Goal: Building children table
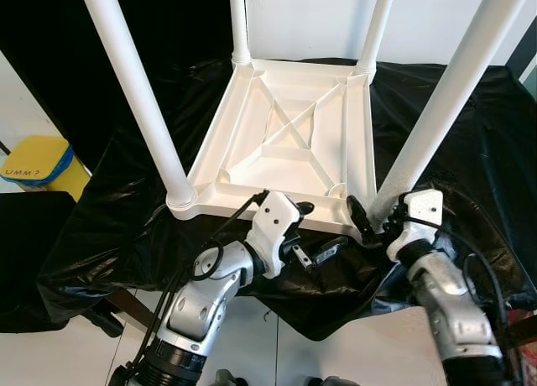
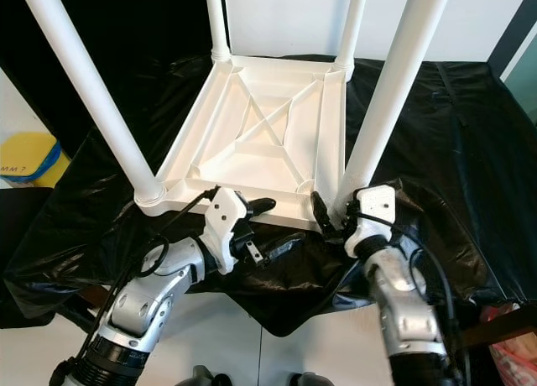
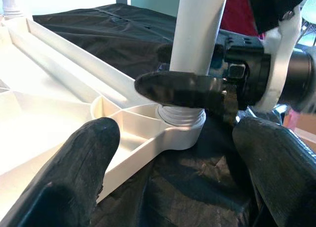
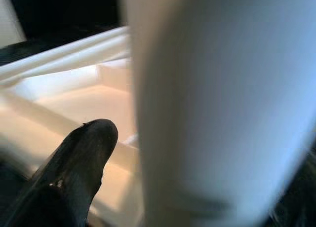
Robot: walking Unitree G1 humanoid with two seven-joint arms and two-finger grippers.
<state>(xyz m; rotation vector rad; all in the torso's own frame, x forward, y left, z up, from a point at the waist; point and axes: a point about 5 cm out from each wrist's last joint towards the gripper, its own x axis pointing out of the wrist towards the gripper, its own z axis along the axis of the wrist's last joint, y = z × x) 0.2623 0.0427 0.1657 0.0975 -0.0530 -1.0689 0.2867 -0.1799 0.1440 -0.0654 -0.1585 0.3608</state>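
The white children's table (image 1: 289, 138) lies upside down on a counter covered with black plastic sheeting (image 1: 436, 143), all four legs pointing up. The right gripper (image 1: 374, 221) has its fingers open around the near right leg (image 1: 436, 109) just above its socket. The left gripper (image 1: 317, 233) hovers at the table's near edge, fingers (image 3: 81, 163) spread apart, holding nothing. A yellow box (image 1: 38, 164) sits well to the left.

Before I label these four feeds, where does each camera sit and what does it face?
Left eye: head, looking down at upturned white table; both arms show.
Right eye: same scene, slightly offset.
Left wrist: looks past the left gripper at the near-right leg, between the right gripper's open fingers.
Right wrist: pressed against that leg; one finger shows.
Shared: that leg.
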